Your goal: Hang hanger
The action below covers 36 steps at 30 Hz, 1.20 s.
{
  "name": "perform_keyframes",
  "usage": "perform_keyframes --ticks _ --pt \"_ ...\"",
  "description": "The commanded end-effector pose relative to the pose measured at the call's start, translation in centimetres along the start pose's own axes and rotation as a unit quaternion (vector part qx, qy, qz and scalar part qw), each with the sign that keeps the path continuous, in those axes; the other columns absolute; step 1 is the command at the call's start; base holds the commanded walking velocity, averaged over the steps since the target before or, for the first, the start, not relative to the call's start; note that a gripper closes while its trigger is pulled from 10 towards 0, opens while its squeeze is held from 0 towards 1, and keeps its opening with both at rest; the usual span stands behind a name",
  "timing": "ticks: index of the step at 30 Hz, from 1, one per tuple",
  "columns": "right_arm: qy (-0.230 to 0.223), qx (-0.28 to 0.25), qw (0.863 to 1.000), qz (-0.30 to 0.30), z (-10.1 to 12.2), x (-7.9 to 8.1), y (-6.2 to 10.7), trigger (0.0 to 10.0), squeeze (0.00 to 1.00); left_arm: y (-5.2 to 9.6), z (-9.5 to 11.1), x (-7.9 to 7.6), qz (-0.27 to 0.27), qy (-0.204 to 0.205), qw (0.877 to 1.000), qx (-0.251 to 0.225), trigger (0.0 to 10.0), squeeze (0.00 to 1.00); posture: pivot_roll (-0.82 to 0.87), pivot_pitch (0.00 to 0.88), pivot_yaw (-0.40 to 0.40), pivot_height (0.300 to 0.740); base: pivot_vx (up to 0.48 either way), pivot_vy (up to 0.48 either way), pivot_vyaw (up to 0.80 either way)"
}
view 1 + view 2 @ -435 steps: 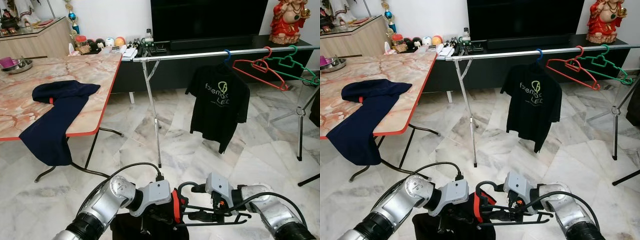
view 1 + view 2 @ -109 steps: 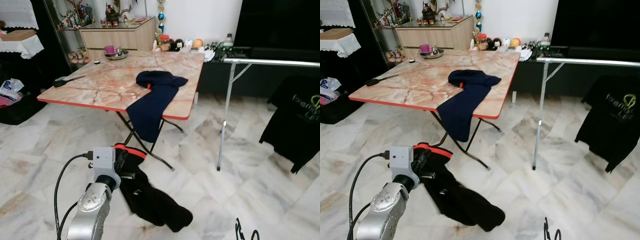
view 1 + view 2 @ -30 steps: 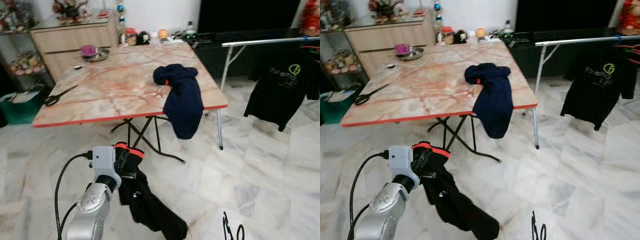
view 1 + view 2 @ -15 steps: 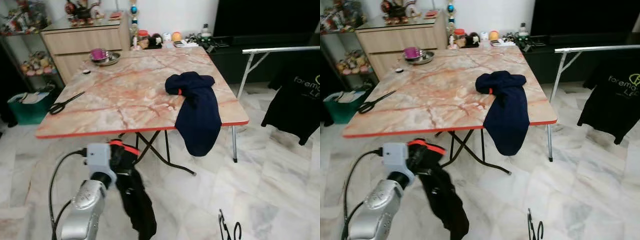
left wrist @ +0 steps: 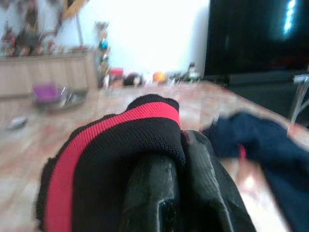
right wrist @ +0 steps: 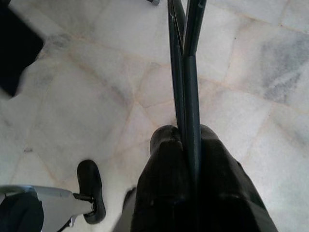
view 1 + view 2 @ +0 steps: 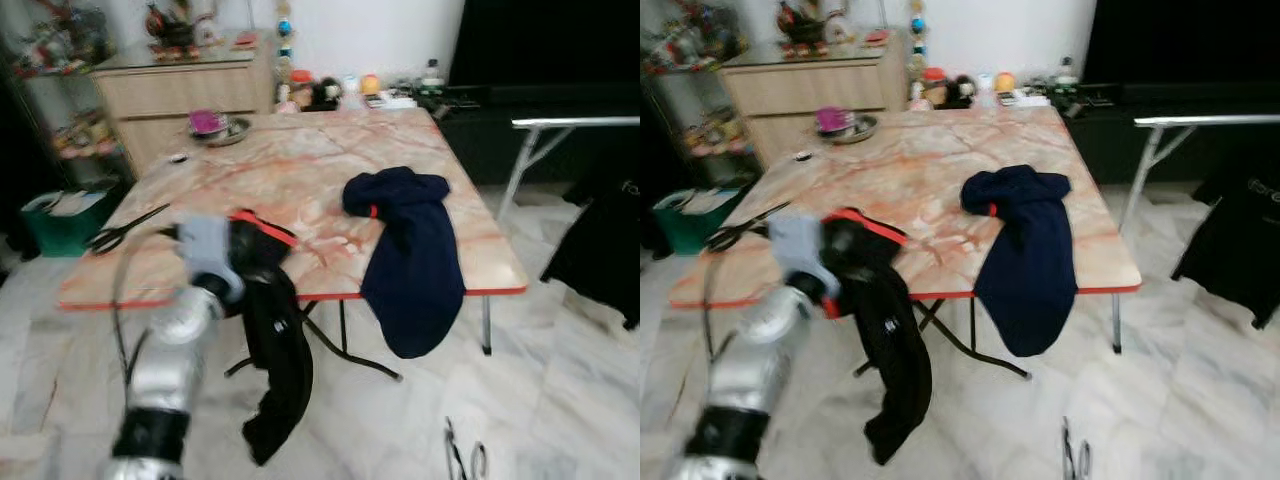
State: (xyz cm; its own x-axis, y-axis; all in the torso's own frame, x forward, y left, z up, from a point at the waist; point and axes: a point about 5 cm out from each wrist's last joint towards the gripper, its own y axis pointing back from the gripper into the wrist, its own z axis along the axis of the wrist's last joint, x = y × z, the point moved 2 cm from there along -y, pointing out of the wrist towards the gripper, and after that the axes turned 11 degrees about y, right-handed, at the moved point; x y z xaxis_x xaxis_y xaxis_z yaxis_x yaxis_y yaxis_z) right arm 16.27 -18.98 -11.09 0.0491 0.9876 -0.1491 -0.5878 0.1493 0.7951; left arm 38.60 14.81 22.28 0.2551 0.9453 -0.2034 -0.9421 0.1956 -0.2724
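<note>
My left gripper (image 7: 240, 262) is raised beside the table's front edge and is shut on a black garment with a red collar (image 7: 272, 340). The garment hangs from it down towards the floor. In the left wrist view the red-trimmed cloth (image 5: 111, 145) drapes over the black fingers (image 5: 154, 203). My right gripper (image 6: 186, 133) hangs low and is shut on a thin dark hanger (image 6: 186, 58). The hanger's wire loops (image 7: 462, 462) show at the bottom edge of the left eye view, over the marble floor.
A marble-top table (image 7: 270, 180) with a red edge carries a navy garment (image 7: 410, 250) drooping over its front, scissors (image 7: 125, 225) and a metal bowl (image 7: 212, 125). A metal clothes rail (image 7: 570, 122) with a black T-shirt (image 7: 610, 255) stands to the right. A green bin (image 7: 60, 220) sits left.
My left arm has lifted the black garment from knee height up to the table's edge. The camera has shifted, so the table looks closer. The right gripper still holds the hanger low.
</note>
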Motion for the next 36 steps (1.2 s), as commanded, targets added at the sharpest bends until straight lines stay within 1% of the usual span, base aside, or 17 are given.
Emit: perform_keyframes --ticks 1,2,4,5,7,8,10,16,18,21,26,29,30,32,33,34,36 --pt "-0.005 0.013 1.0 -0.001 -0.8 0.0 0.2 10.0 0.0 -2.5 3.7 -2.1 -0.034 -0.004 0.998 -0.061 10.0 0.0 0.02 0.0 0.07 0.74 0.386 0.0 0.0" --pt "-0.005 0.013 1.0 -0.001 -0.8 0.0 0.2 10.0 0.0 -2.5 3.7 -2.1 -0.034 -0.004 0.998 -0.061 10.0 0.0 0.02 0.0 0.07 0.74 0.386 0.0 0.0" --pt "0.0 0.012 1.0 0.0 -0.7 0.0 0.1 10.0 0.0 -4.0 6.0 -3.7 -0.06 0.003 0.994 -0.091 10.0 0.0 0.03 0.0 0.063 0.74 0.386 0.0 0.0" --pt "0.0 0.012 1.0 0.0 -0.7 0.0 0.1 10.0 0.0 -4.0 6.0 -3.7 -0.06 0.003 0.994 -0.091 10.0 0.0 0.03 0.0 0.063 0.74 0.386 0.0 0.0" --pt "0.011 0.015 1.0 0.002 -0.8 0.0 0.1 10.0 0.0 -6.4 8.8 -6.1 -0.107 -0.032 0.988 -0.108 10.0 0.0 0.05 0.0 0.061 0.74 0.405 0.0 0.0" --pt "0.011 0.015 1.0 0.002 -0.8 0.0 0.1 10.0 0.0 -6.4 8.8 -6.1 -0.107 -0.032 0.988 -0.108 10.0 0.0 0.05 0.0 0.061 0.74 0.405 0.0 0.0" --pt "0.006 0.015 1.0 0.0 -0.8 0.0 0.2 10.0 0.0 -7.5 10.4 -7.5 -0.122 -0.035 0.985 -0.112 10.0 0.0 0.04 0.0 0.068 0.74 0.407 0.0 0.0" --pt "0.006 0.015 1.0 0.001 -0.8 -0.1 0.2 10.0 0.0 -8.4 11.2 -9.7 -0.154 -0.033 0.981 -0.112 10.0 0.0 0.04 0.0 0.067 0.74 0.405 0.0 0.0" --pt "0.007 0.015 1.0 0.0 -0.8 -0.1 0.1 10.0 0.0 -8.6 11.0 -10.1 -0.158 -0.035 0.981 -0.106 10.0 0.0 0.04 0.0 0.064 0.74 0.409 0.0 0.0" --pt "0.007 0.016 1.0 -0.002 -0.8 -0.2 0.1 10.0 0.0 -8.8 10.6 -10.0 -0.158 -0.041 0.981 -0.101 10.0 0.0 0.04 0.0 0.064 0.74 0.405 0.0 0.0" --pt "0.009 0.017 1.0 -0.001 -0.8 -0.2 0.2 10.0 0.0 -8.7 9.7 -8.8 -0.142 -0.039 0.985 -0.09 10.0 0.0 0.04 0.0 0.063 0.74 0.413 0.0 0.0" --pt "0.011 0.018 1.0 0.001 -1.0 -0.2 0.2 10.0 0.0 -8.2 7.9 -7.7 -0.136 -0.042 0.987 -0.073 10.0 0.0 0.04 0.0 0.059 0.74 0.402 0.0 0.0" --pt "0.011 0.018 1.0 0.001 -1.0 -0.2 0.2 10.0 0.0 -8.2 7.9 -7.7 -0.136 -0.042 0.987 -0.073 10.0 0.0 0.04 0.0 0.059 0.74 0.382 0.0 0.0" --pt "0.011 0.018 1.0 0.001 -1.0 -0.1 0.2 10.0 0.0 -7.0 4.9 -7.2 -0.155 -0.036 0.986 -0.038 10.0 0.0 0.04 0.0 0.063 0.74 0.146 0.0 0.0" --pt "0.011 0.018 1.0 0.001 -1.0 -0.1 0.2 10.0 0.0 -7.0 4.9 -7.2 -0.155 -0.036 0.986 -0.038 10.0 0.0 0.04 0.0 0.063 0.74 0.0 0.0 0.0" --pt "0.01 0.018 1.0 0.0 -1.1 -0.1 0.2 10.0 0.0 -6.5 3.9 -7.0 -0.163 -0.033 0.986 -0.029 10.0 0.0 0.03 0.002 0.066 0.74 0.0 0.0 0.0" --pt "0.01 0.019 1.0 0.0 -1.2 -0.1 0.3 10.0 0.0 -4.4 0.9 -6.1 -0.172 -0.03 0.985 0.004 10.0 0.0 0.03 0.005 0.071 0.74 0.0 0.0 0.0"
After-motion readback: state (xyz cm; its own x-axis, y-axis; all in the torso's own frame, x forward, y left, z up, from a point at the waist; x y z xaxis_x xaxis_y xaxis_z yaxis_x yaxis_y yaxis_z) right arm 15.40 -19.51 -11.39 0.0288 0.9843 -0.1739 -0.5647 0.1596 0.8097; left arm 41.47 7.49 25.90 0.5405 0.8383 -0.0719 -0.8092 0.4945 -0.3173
